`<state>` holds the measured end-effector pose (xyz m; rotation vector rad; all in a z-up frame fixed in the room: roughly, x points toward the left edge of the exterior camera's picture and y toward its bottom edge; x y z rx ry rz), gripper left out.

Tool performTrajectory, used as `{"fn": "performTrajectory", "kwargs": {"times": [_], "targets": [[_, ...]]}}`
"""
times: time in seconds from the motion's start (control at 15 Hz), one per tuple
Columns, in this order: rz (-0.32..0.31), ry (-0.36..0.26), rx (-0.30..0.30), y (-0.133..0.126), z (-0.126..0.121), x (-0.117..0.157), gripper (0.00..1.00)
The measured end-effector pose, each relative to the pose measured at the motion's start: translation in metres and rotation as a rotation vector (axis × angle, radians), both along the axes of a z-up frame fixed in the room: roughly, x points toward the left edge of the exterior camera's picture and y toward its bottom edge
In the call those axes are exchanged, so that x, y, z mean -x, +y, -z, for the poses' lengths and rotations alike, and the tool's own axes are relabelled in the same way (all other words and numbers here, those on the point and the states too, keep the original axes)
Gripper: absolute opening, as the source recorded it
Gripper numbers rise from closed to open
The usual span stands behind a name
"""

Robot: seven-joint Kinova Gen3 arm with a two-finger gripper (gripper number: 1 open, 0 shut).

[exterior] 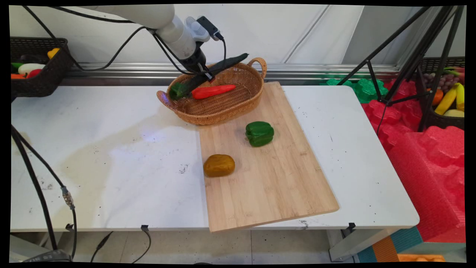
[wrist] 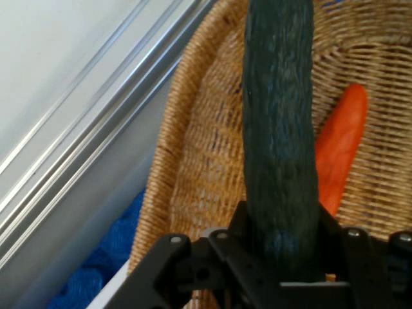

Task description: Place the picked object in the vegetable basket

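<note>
Pincer (exterior: 202, 74) clamps a dark cucumber (exterior: 223, 64) slanting over the basket's (exterior: 223, 108) far rim, above a red pepper (exterior: 212, 91) inside, while the cutting board (exterior: 267, 178) overhangs the worktop's (exterior: 93, 167) near edge, carrying a green pepper (exterior: 259, 133) and potato (exterior: 219, 165) well apart.

One camera stood high above the near side of the white table (exterior: 111, 167) and looked down across it to the far wall. It was far enough back to take in most of the table. The other camera sat on the arm's hand and looked along the gripper (wrist: 283, 257), very close to the wicker basket (exterior: 223, 108). Both views showed the basket (wrist: 193, 161) and the dark cucumber (wrist: 280, 129).
</note>
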<state>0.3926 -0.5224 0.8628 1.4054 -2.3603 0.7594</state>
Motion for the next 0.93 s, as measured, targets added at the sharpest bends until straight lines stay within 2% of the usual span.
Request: {"fn": "performTrajectory", "kwargs": {"times": [0.53, 0.6, 0.93], "targets": [[-0.037, 0.002, -0.025, 0.0, 0.008, -0.02, 0.0], [-0.037, 0.003, -0.03, 0.001, 0.009, -0.021, 1.0], [-0.039, 0.013, -0.025, 0.006, 0.009, -0.023, 1.0]]}}
